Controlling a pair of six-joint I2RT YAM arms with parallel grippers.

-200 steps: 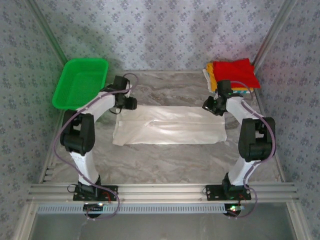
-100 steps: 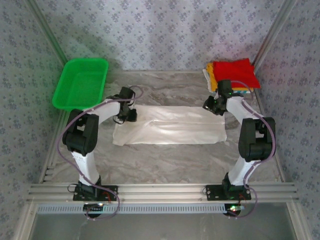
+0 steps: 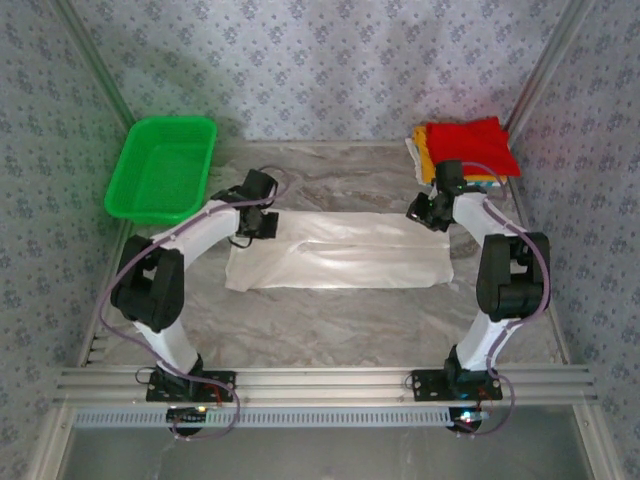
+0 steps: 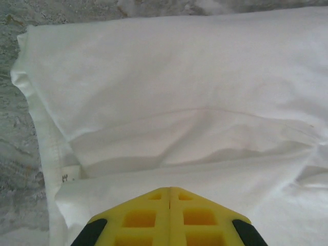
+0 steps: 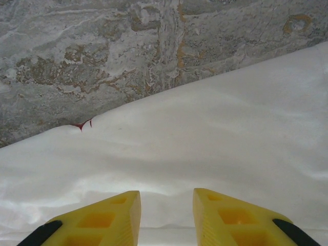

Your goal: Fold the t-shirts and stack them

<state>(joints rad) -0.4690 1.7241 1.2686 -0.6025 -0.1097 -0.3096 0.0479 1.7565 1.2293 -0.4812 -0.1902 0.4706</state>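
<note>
The white t-shirt is lying lengthwise away from the green basket; the left gripper is being held pressed together at its basket end, the right gripper spread at its far end

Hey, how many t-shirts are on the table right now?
4 that I can tell: a white t-shirt spread across the middle, a folded red t-shirt at the far right, a yellow t-shirt beneath it, and a white one under that. More may be hidden underneath.
</note>
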